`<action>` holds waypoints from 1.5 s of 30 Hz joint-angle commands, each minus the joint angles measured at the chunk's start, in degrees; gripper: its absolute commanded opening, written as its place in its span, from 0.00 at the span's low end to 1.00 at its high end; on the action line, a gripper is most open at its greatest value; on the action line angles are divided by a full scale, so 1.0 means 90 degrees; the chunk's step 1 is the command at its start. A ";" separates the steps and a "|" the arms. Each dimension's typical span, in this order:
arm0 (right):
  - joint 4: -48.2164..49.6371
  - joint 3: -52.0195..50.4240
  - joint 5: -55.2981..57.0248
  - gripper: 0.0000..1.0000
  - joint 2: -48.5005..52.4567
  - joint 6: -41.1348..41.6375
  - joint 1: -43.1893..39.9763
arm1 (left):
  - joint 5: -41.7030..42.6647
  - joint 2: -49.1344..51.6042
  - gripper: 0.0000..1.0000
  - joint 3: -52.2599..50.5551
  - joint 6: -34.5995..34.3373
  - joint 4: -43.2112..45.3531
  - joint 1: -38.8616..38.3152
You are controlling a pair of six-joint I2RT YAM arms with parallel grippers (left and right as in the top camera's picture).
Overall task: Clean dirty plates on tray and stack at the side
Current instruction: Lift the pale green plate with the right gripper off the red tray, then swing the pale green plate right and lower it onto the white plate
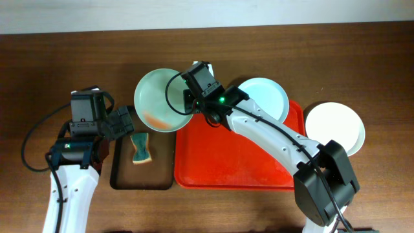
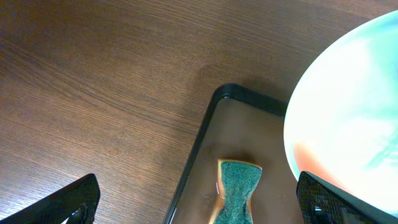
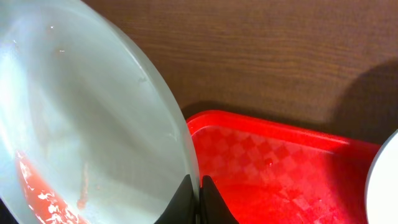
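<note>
Right pincer (image 3: 198, 198) nips rim of mint plate (image 3: 81, 124) spreading leftward; stiff, slick, probably light, so rim hold suits.

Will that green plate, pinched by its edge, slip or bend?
Probably stiff: the mint plate holds its shape though the right claw grips only its rim. Its glossy, red-smeared surface looks slippery, so it may tilt.

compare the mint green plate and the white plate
The mint green plate carries a red smear; the white plate looks clean. The mint green plate is pinched at its rim by the right pincer, mostly left of the red tray; the white plate lies free right of it. Both are round, shallow, similar in size.
</note>
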 commanded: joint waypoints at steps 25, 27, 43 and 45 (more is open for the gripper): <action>0.1132 0.0474 0.4660 0.04 -0.0121 -0.3803 0.1868 | 0.0046 0.0002 0.99 0.0121 -0.0085 0.0000 0.0027; 0.1464 0.0474 0.5297 0.04 -0.0121 -0.4350 0.2067 | 0.0046 0.0002 0.99 0.0121 -0.0085 0.0000 0.0027; 0.2399 0.0474 0.6098 0.04 -0.0121 -0.5090 0.2273 | 0.0046 0.0002 0.99 0.0121 -0.0085 0.0000 0.0027; 0.2397 0.0474 0.6101 0.04 -0.0121 -0.5090 0.2273 | 0.0046 0.0002 0.99 0.0121 -0.0085 0.0000 0.0024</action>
